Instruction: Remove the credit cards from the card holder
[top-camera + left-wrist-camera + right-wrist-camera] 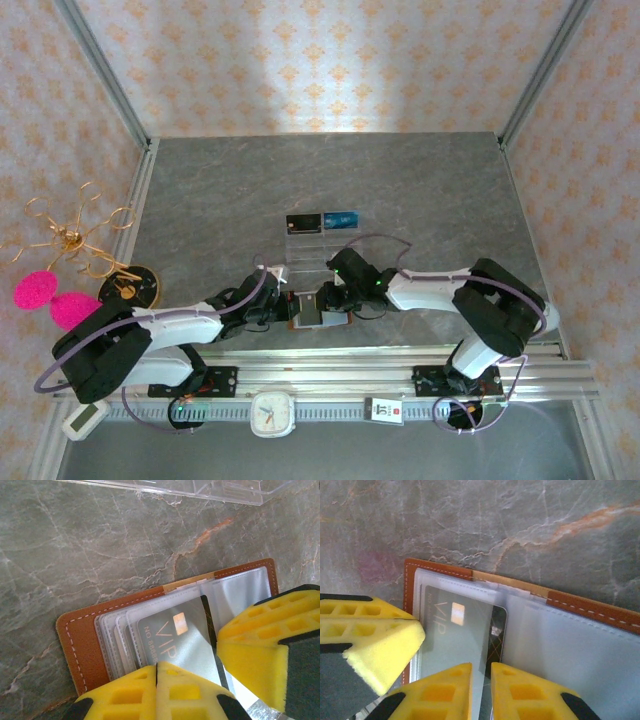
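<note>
The card holder (308, 310), an open brown leather wallet (80, 645) with clear sleeves, lies flat near the table's front edge between both grippers. A grey credit card (180, 640) marked VIP, with a gold chip, sits in the top sleeve; its dark edge (497, 640) sticks out sideways. My left gripper (157, 667) is shut, its tips pressed on the sleeves beside the card (455, 635). My right gripper (481, 672) stands over the card's exposed edge, jaws a narrow gap apart. In the top view the left gripper (288, 306) and right gripper (335, 300) nearly meet.
A clear acrylic stand (320, 240) just behind the wallet holds a black card (303, 222) and a blue card (341, 218). A gold wire stand (75, 240) with pink puffs (40, 290) is at the left. A small clock (272, 413) sits on the front rail.
</note>
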### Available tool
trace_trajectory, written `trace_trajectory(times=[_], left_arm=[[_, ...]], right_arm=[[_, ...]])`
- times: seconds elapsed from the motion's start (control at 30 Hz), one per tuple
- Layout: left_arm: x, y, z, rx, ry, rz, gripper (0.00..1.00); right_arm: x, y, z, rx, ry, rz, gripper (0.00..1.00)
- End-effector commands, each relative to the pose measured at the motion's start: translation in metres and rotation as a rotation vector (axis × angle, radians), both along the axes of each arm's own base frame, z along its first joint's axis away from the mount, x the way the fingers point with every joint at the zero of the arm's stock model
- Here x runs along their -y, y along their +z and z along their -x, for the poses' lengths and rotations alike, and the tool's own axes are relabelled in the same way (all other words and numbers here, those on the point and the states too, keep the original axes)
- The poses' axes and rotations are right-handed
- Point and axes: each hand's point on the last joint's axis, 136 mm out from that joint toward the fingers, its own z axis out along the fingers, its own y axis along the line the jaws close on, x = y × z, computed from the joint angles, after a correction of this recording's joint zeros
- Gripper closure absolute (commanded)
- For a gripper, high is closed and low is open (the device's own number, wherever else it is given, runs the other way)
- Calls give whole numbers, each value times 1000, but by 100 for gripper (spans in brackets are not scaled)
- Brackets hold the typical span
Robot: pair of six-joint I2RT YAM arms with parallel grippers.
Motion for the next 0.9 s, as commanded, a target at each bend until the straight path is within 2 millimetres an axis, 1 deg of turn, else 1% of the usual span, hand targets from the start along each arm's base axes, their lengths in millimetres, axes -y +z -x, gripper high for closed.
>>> trace_trajectory(times=[0.0,0.1,0.2,0.4,0.43,0.5,0.57,0.67,0.77,0.83,0.87], left_arm=[[-12,-22,15,-62,-28,-86,100],[-14,-25,18,-69,-31,-98,100],[-16,-27,19,-73,-29,-102,100],[-17,-30,19,-71,-31,-112,100],[-18,-31,19,-72,-31,-115,100],[-18,-30,19,-73,-31,-117,100],[-16,-24,17,-60,-30,-103,100],[-11,-1,7,-4,-23,-79,100],[-4,21,-4,58,-18,-54,100],[4,30,-8,77,-25,-23,100],[8,30,-8,76,-33,-9,100]], right_arm=[[13,-12,-5,-4,-58,59,82],[20,-9,-10,12,-94,62,81],[24,-10,-10,9,-100,67,80],[22,-18,-6,-19,-85,74,79],[23,-16,-7,-12,-89,74,78],[23,-8,-8,12,-89,58,78],[22,2,-10,37,-84,43,77],[19,13,-11,59,-68,17,77],[17,18,-12,68,-58,4,77],[16,19,-12,74,-58,1,77],[15,19,-13,75,-56,0,77]])
